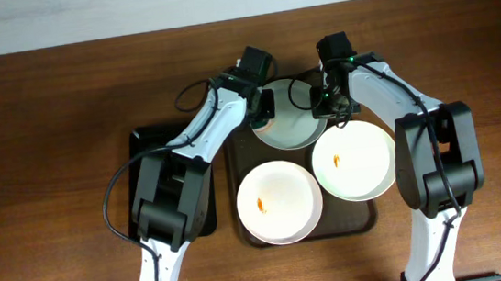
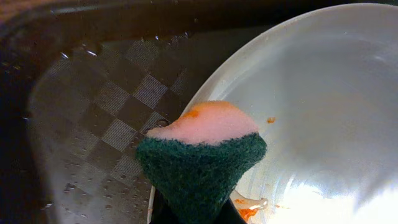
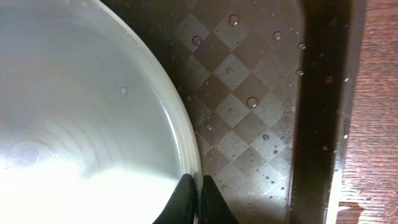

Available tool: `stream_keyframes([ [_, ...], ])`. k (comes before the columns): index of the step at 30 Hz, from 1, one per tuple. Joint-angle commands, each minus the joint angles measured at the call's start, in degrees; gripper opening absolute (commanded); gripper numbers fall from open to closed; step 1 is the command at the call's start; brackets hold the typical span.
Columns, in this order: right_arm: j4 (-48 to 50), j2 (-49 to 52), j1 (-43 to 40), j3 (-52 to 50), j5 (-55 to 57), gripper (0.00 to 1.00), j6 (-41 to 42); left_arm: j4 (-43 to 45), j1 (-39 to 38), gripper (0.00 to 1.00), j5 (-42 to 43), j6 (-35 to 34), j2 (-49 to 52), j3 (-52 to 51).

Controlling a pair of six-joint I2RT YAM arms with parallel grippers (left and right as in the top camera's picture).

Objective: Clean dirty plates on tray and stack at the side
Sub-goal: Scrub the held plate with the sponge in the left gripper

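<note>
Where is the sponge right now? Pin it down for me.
In the left wrist view the sponge sits low centre, pinched in the left gripper, at the left rim of the far plate, over the tray's far-left corner.

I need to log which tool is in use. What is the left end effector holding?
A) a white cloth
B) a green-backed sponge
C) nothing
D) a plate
B: the left wrist view shows a sponge, green scouring pad under orange-stained foam, clamped in the left end effector at the edge of the rear plate.
</note>
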Motion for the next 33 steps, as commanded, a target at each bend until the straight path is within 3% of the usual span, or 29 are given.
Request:
stream_keyframes([
  [1,-1.16,0.33,-0.44,-0.24,2.6,0.04,-0.24,-3.48,-0.24,0.0,-12.24,5.05,2.95,1.73],
  [8,-1.81,0.33,-0.68,-0.24,2.62,0.04,-0.22,-18.03,-1.6,0.0,-16.79,4.04,2.93,19.71],
  [14,-1.77,0.33,-0.66,-0.24,2.62,0.04,-0.22,-13.18,-1.7,0.0,-0.31,-1.4,7.82,19.89],
  [18,-1.75,0.33,-0.66,-0.24,2.62,0.04,-0.22,-9.81,-2.12,0.0,5.16,-2.6,13.18,19.89],
  [25,-1.36,0.33,-0.66,-0.24,2.6,0.04,-0.22,-9.88,-5.77,0.0,5.07,-2.34,15.56,19.89],
  [28,-1.22,0.33,-0.66,-0.24,2.58,0.04,-0.2,-15.21,-3.61,0.0,-1.73,-2.36,15.56,19.89],
  [33,-1.11,0.33,-0.66,-0.24,2.6,0.04,-0.2,-17.79,2.4,0.0,-5.77,-0.39,15.5,19.96],
])
